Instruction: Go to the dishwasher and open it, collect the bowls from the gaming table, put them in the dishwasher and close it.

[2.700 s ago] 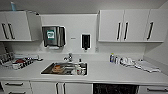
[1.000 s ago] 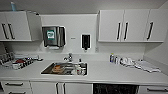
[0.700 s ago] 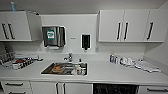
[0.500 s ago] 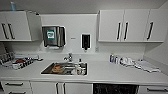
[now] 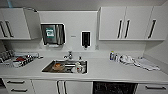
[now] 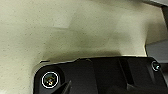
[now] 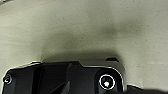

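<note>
the robot faces a white bench (image 5: 107,72) with a sink (image 5: 65,66) in it, and the dishwasher (image 5: 115,88), its dark front showing under the bench right of the sink, sits at the lower edge of the head view. judging from this, the step in hand is reaching the dishwasher squarely, close enough for an arm to meet its top edge without the base crowding the door's swing. both wrist views look down on speckled pale floor (image 6: 62,32), which suggests both arms hang low; whether either gripper is spread or pressed together, i cannot tell.

Bare countertop (image 5: 107,70) lies between sink (image 5: 65,66) and cloths (image 5: 146,63).
</note>
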Robot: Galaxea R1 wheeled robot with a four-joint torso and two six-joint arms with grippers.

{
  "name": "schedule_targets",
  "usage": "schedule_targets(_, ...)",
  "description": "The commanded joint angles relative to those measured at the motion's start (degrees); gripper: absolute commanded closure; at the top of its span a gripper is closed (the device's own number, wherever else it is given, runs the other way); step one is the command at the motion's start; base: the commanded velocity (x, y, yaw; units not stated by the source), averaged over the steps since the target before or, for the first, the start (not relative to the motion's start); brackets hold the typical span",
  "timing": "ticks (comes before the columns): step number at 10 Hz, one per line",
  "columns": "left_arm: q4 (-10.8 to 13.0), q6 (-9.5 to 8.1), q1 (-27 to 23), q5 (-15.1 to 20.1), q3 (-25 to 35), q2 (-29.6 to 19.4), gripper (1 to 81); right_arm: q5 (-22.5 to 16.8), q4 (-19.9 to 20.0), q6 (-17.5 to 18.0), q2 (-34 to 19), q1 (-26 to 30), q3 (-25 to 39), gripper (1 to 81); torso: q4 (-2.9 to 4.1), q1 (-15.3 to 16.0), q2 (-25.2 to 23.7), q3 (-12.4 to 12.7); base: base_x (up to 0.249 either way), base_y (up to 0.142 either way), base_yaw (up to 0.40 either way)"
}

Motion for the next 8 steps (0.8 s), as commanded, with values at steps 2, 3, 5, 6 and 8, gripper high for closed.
schedule_targets(2,0.08,0.02,-3.79,2.44,0.34,-0.36,1.0,-3.22,-0.09,-0.14,-0.71,4.35,-0.45,1.0,0.0,-4.92,7.61,0.0,0.0,0.0,0.0)
schedule_targets(3,0.08,0.02,-3.87,2.44,0.34,-0.45,1.0,-3.22,-0.09,-0.14,-0.53,4.35,-0.45,1.0,0.0,-6.25,9.71,0.0,0.0,0.0,0.0)
schedule_targets(5,0.0,0.02,-3.88,2.44,0.25,-0.53,1.0,-3.22,-0.09,-0.14,-0.45,4.26,-0.54,1.0,0.0,-8.98,13.95,0.0,0.0,0.0,0.0)
schedule_targets(6,-0.01,0.02,-3.79,2.44,0.25,-0.53,1.0,-3.22,-0.09,-0.14,-0.53,4.27,-0.54,1.0,0.0,-10.34,16.07,1.19,0.0,0.0,0.0)
schedule_targets(8,-0.09,0.02,-3.87,2.44,-0.01,-0.53,1.0,-3.22,-0.09,-0.14,-0.44,4.35,-0.54,1.0,0.0,-12.96,20.15,3.23,0.0,0.0,0.0)
